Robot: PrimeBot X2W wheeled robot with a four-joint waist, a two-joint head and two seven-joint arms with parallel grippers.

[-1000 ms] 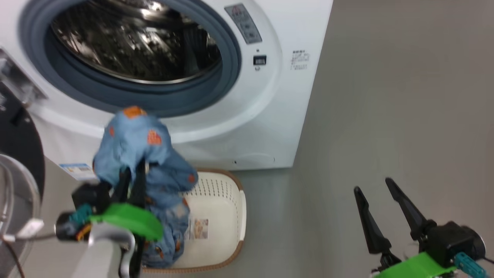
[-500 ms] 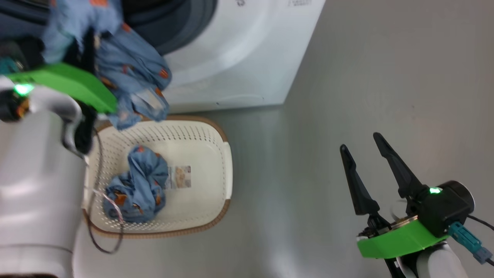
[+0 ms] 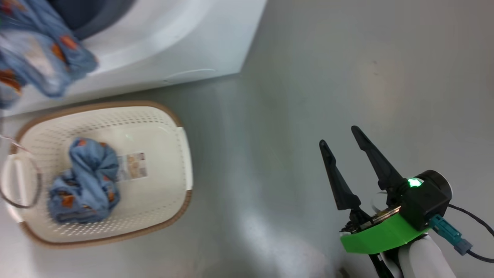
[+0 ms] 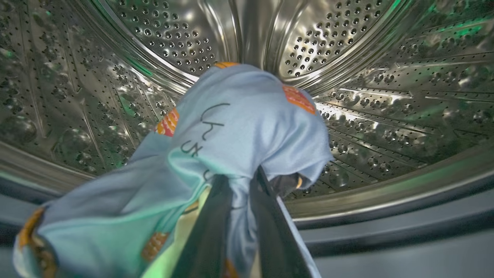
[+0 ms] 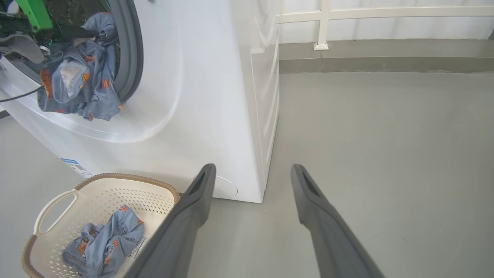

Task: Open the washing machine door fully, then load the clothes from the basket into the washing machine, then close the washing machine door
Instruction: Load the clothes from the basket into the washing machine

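Two blue garments printed with orange-brown figures are in view. One garment [image 4: 247,123] hangs from the left gripper [image 4: 241,175], whose dark fingers [image 4: 210,231] are pressed nearly together with a fold of the cloth pinched between them. The bunched top of the cloth sits inside the mouth of the steel drum [image 4: 347,58] of the washing machine [image 3: 173,42]. Its loose tail droops outward over the blue-grey gasket [image 5: 129,50] and onto the white front.

The other garment [image 3: 85,181] lies crumpled in the basket [image 3: 146,119], toward the end with the handle [image 3: 17,181] and just beside a paper label [image 3: 133,166] on the basket's floor. The basket stands on the grey floor [image 3: 328,69] just in front of the machine's base.

The right gripper [image 3: 338,135] hovers over bare floor, well to the right of the basket. Its two fingers are spread wide with nothing between them.
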